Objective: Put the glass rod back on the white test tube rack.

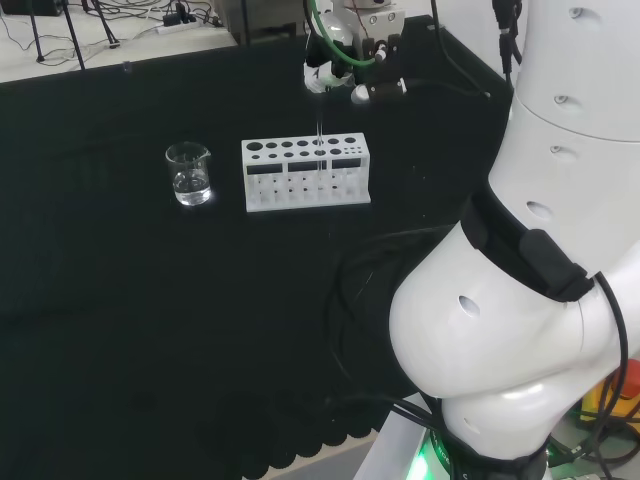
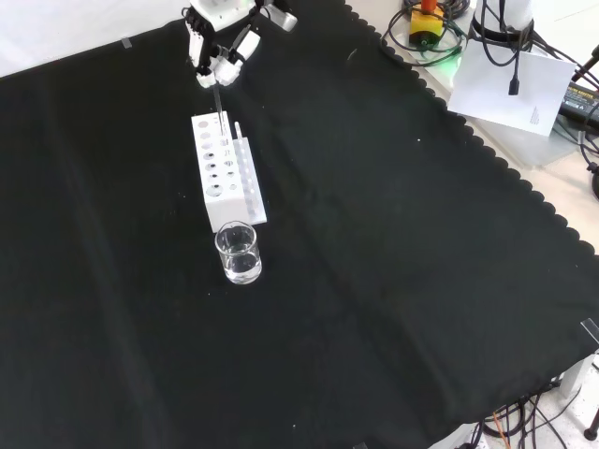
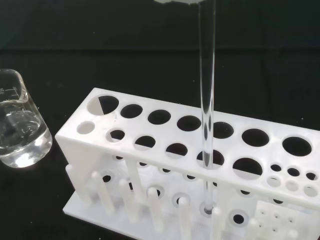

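The white test tube rack (image 1: 262, 187) stands on the black cloth, its top plate full of round holes. A clear glass rod (image 3: 206, 100) stands upright through one hole in the rack's front row, and its lower end reaches the bottom plate. In the front view the hand (image 2: 221, 49) hangs just above the rack's far end (image 2: 204, 159), fingers curled round the rod's top (image 2: 218, 96). In the head view the hand (image 1: 340, 62) sits behind the rack, with the rod (image 1: 319, 137) a thin line below it.
A small glass beaker (image 1: 189, 174) with clear liquid stands left of the rack in the head view, and just in front of it in the front view (image 2: 238, 253). In the wrist view the beaker (image 3: 17, 125) is close beside the rack's end (image 3: 75, 137). Cables lie beyond the cloth's edge.
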You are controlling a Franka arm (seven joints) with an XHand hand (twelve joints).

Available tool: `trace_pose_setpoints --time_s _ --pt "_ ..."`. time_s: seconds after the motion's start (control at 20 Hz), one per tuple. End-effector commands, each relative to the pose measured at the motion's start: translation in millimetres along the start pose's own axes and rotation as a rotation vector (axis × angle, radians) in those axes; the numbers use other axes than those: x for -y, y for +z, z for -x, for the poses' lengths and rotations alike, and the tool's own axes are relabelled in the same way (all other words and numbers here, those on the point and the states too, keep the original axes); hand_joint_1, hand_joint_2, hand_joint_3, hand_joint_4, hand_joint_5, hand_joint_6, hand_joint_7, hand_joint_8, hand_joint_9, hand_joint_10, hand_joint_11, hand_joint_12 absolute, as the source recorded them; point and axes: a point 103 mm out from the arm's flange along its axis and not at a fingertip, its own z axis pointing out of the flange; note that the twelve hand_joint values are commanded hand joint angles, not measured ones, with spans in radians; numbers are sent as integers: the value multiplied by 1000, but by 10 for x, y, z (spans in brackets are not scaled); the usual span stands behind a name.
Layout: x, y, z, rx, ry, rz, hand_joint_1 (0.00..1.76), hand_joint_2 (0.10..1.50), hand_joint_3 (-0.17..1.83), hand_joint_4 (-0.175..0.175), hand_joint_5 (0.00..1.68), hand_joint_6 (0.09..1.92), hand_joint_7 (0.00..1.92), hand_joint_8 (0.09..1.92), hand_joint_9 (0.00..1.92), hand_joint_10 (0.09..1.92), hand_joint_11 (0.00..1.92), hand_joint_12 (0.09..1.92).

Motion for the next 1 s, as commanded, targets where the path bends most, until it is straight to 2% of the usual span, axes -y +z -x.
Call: trace_pose_setpoints --time_s 0.05,0.1,0.2,0.25,0.35,0.5,0.7,1.0 --pt "-6 19 24 5 0 -63 1299 1056 -16 -175 1084 567 1185 965 1669 880 1684 718" --pt "-8 13 24 7 1 -66 1300 1052 -18 -175 1061 627 1218 885 1685 877 1700 719" --pt "-21 -8 19 2 9 -78 1375 1029 -121 -175 911 800 1330 547 1713 869 1735 718" --pt "-29 -24 7 10 13 -87 1388 984 -148 -175 796 861 1289 539 1729 861 1751 715" --pt "-41 -43 -7 10 14 -98 1402 922 -170 -175 580 913 1120 708 1754 858 1775 722" --pt "-44 -67 -22 12 10 -97 1412 884 -175 -175 413 848 947 841 1768 883 1811 782" --pt "-28 -90 20 9 18 -95 1422 865 -175 -175 360 762 889 846 1768 894 1840 832" --pt "4 -171 147 7 51 -82 1427 862 -175 -175 372 721 887 833 1764 898 1846 859"
